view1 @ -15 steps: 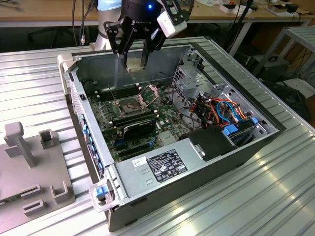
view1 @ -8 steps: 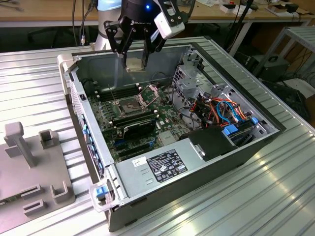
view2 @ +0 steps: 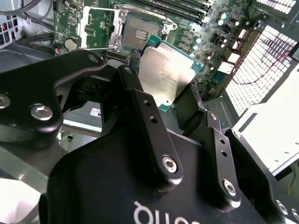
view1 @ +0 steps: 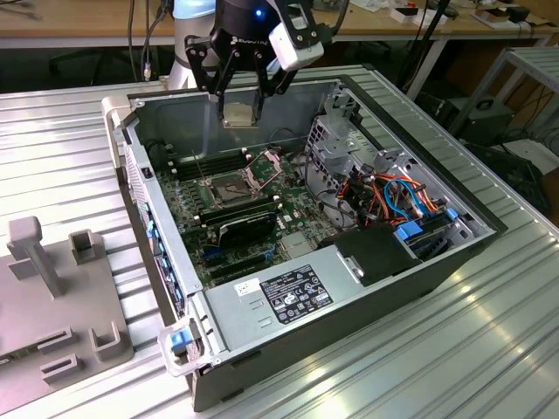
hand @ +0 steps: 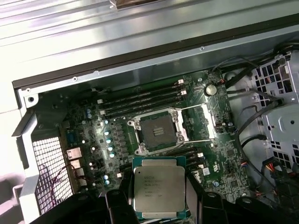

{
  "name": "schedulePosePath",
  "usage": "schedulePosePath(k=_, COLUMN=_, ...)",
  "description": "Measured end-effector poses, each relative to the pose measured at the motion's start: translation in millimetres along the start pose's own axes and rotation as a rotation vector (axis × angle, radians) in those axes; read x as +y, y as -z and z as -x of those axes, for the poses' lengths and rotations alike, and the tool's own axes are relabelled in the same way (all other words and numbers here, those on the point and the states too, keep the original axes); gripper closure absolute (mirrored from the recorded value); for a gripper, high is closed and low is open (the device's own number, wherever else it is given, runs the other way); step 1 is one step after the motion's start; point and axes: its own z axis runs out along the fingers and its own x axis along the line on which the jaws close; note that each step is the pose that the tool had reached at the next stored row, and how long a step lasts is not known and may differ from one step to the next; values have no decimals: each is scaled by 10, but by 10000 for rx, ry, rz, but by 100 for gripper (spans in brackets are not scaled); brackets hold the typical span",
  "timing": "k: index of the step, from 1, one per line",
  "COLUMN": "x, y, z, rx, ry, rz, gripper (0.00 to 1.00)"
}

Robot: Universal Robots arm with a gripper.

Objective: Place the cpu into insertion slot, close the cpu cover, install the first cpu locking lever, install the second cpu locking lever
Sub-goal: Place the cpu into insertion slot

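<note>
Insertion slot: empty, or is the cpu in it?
Empty: the insertion slot shows bare contacts; the pincer holds the cpu clear of it.

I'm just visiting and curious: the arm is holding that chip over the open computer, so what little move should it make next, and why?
Probably ease the cpu down toward the insertion slot, lining them up: the pincer holds it well above, and the slot lies bare, nothing seated in it.
</note>
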Motion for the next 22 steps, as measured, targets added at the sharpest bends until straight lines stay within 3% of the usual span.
schedulePosePath(k=6, x=2, y=-4, z=-1, rx=-24, ry=-526, rz=-13, gripper=45)
schedulePosePath(k=13, x=2, y=-5, z=-1, rx=-25, ry=-550, rz=-13, gripper=45)
schedulePosePath(k=22, x=4, y=-6, z=0, rx=-67, ry=-1456, rz=-37, gripper=45)
